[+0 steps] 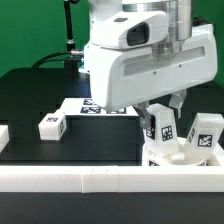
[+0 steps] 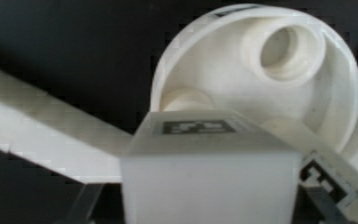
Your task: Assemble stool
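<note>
The white round seat (image 2: 247, 75) with its hollow centre lies by the front rail, also seen in the exterior view (image 1: 168, 155). My gripper (image 1: 160, 115) is shut on a white tagged leg (image 1: 162, 128) and holds it upright at the seat. In the wrist view this leg (image 2: 202, 165) fills the space between the jaws of my gripper (image 2: 202, 208). A second tagged leg (image 1: 205, 136) stands on the seat at the exterior view's right, and also shows in the wrist view (image 2: 341, 172). A third leg (image 1: 52, 125) lies loose on the black table at the exterior view's left.
A long white border rail (image 1: 100, 180) runs along the table's front edge and crosses the wrist view (image 2: 43, 110). The marker board (image 1: 88, 103) lies behind the arm. Another white rail piece (image 1: 3, 135) sits at the exterior view's far left.
</note>
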`<act>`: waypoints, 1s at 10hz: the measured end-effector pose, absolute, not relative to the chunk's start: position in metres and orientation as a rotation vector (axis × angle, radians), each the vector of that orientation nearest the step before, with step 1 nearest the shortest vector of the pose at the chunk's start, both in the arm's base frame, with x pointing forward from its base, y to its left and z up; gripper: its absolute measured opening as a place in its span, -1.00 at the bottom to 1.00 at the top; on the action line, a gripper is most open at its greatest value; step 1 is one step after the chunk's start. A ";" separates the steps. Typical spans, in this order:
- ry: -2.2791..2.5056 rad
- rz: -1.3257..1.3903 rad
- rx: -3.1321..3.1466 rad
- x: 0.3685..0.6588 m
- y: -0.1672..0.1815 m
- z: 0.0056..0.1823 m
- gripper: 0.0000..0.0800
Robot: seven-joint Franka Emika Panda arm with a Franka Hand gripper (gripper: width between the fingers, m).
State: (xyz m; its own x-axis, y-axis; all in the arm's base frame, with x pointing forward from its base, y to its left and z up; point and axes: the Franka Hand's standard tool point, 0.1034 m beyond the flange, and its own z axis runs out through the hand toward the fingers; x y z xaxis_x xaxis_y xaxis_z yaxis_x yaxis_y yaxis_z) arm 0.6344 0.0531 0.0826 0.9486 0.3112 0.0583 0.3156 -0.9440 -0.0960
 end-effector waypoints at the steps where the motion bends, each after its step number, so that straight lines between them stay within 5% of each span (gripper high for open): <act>1: -0.243 -0.067 -3.019 0.636 0.056 0.082 -0.16; 10: 1.348 -0.095 -2.610 0.638 0.085 0.080 -0.16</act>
State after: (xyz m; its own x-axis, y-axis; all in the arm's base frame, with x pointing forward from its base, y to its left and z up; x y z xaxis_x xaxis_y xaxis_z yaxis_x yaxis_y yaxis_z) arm 0.6384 0.0850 0.0804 0.5815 -0.8128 -0.0358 -0.7998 -0.5630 -0.2083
